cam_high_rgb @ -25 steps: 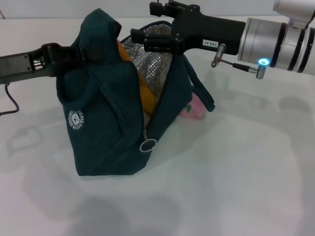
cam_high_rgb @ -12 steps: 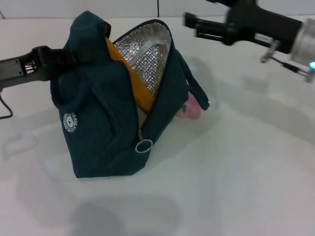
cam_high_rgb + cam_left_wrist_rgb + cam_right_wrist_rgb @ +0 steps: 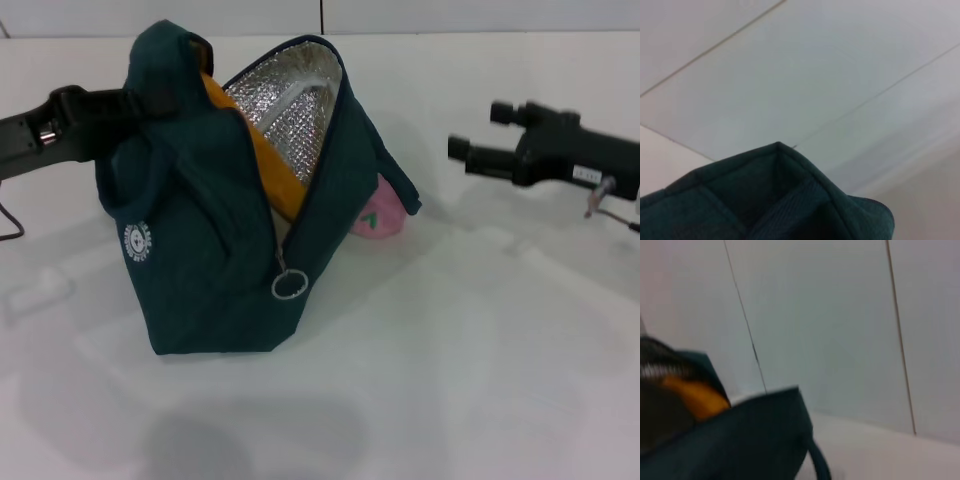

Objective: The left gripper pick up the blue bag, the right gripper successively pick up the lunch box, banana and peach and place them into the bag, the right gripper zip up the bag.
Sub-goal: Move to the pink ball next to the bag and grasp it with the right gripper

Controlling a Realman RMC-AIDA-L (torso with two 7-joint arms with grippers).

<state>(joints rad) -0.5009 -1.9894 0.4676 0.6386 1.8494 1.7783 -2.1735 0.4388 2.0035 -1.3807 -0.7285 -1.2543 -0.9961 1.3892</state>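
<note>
The blue bag (image 3: 210, 250) stands on the white table with its mouth gaping and the silver lining showing. Its top left corner is held up by my left gripper (image 3: 140, 103), which is shut on the fabric. The orange banana (image 3: 262, 158) leans inside the opening. Behind the bag's right side the pink peach (image 3: 376, 216) lies on the table. The lunch box is hidden. To the right of the bag, apart from it, my right gripper (image 3: 478, 131) hangs open and empty. The left wrist view shows bag fabric (image 3: 780, 200); the right wrist view shows the bag (image 3: 755, 435) and banana (image 3: 695, 397).
The metal ring zip pull (image 3: 288, 286) hangs low on the bag's front seam. A loop handle (image 3: 400, 190) droops over the bag's right side above the peach. White table (image 3: 480, 360) spreads in front and to the right; a dark cable (image 3: 12, 225) lies at far left.
My right gripper has pulled away from the bag's mouth, going right and down, empty. The bag, held by the left gripper, has shifted a little to the left.
</note>
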